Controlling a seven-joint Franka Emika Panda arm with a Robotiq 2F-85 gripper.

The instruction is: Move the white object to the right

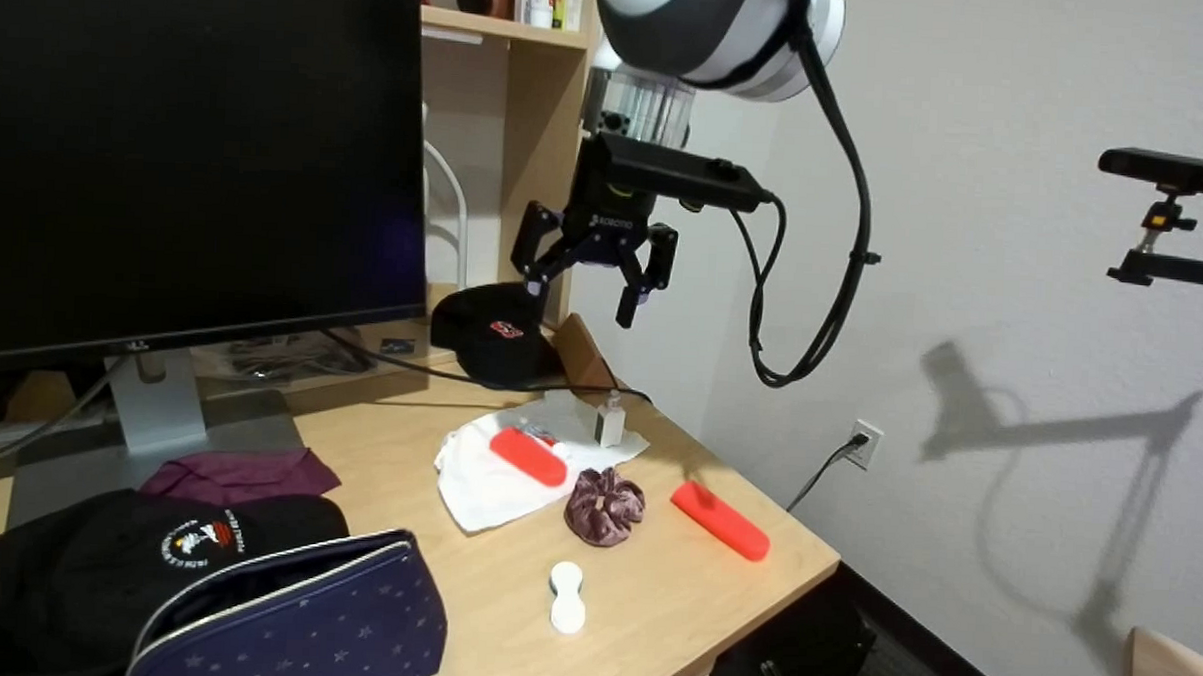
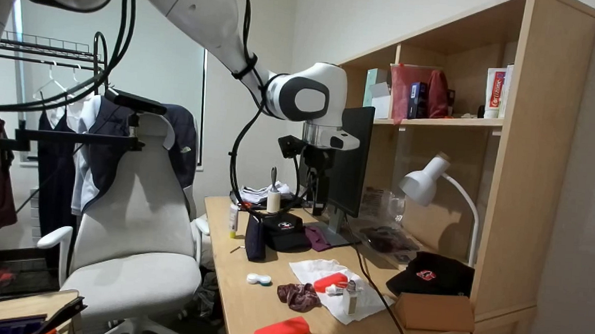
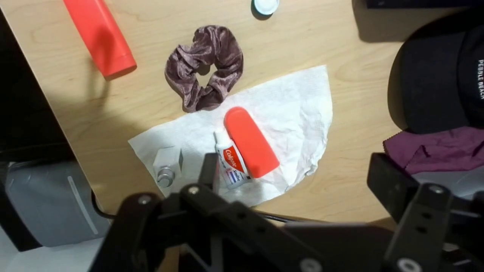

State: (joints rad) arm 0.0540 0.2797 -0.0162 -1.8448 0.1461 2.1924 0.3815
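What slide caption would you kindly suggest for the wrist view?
Open pincer above a desk with a scrunchie, a Colgate tube and, cropped at top, a white lens case.

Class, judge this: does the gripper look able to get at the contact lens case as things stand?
Probably yes, after moving over: the open gripper hangs above the desk, nothing covers the contact lens case, and the nearby scrunchie lies apart from it.
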